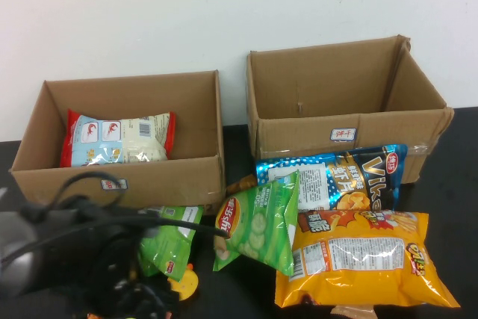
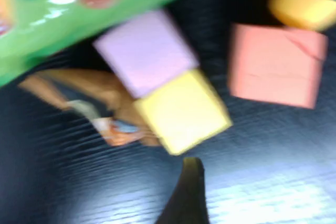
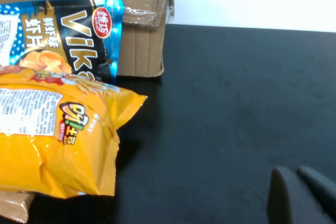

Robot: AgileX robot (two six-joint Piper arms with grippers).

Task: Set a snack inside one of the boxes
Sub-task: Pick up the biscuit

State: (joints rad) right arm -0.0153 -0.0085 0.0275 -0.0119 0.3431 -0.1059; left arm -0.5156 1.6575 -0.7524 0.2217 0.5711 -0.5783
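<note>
Brown cardboard makes up both open boxes at the back of the black counter. The left cardboard box holds one snack already, a red-edged white and pale blue packet lying against its rear wall. The right cardboard box stands close beside it, and nothing shows inside from here.

In front of the right box lies a heap of snack bags: a blue and black glossy bag touching the box's front wall, a large yellow-orange crinkled bag overlapping its near edge, and a green cucumber crisp bag leaning on their left side. A smaller light green packet sits just in front of the left box.

The left pincer hovers low at the near left of the counter, just beside that light green packet; I cannot tell how its fingers stand. Its wrist camera looks down on blurred lilac, yellow and salmon blocks.

The right pincer hangs over bare counter near the yellow-orange bag, its two dark fingertips pressed close together, holding nothing.
</note>
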